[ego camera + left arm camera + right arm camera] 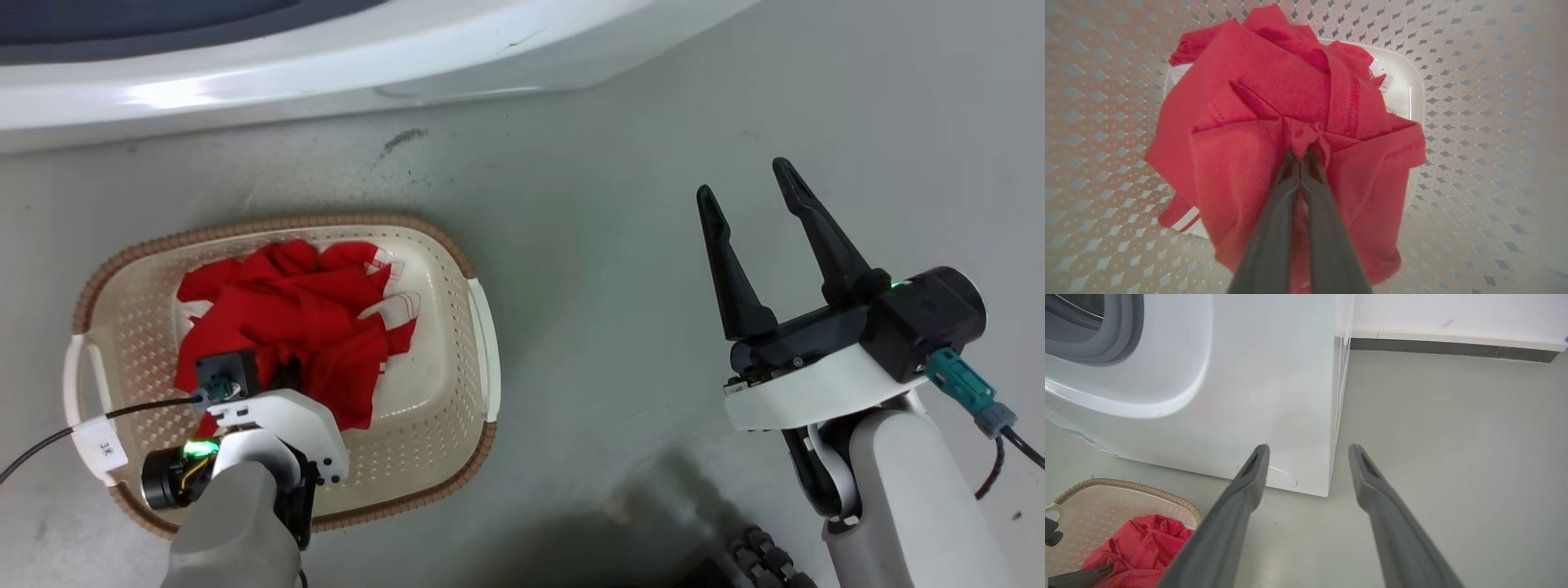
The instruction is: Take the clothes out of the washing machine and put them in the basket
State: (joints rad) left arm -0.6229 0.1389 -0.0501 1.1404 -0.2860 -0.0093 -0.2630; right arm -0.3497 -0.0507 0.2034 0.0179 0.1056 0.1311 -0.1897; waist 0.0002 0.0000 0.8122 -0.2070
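- The left gripper [1301,152] is clamped on a pinch of the red clothes [1257,102], reaching down into the basket [1474,122].
- The clothes lie heaped inside the basket; only letting go seems left.
- The right gripper [744,181] is spread and empty, well right of the basket.
- The washing machine [1257,375] stands behind the basket; its drum is hidden, so more laundry is possible.

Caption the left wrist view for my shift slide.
Left gripper, jaws shut on a pinch of the red clothes, inside the perforated cream basket.
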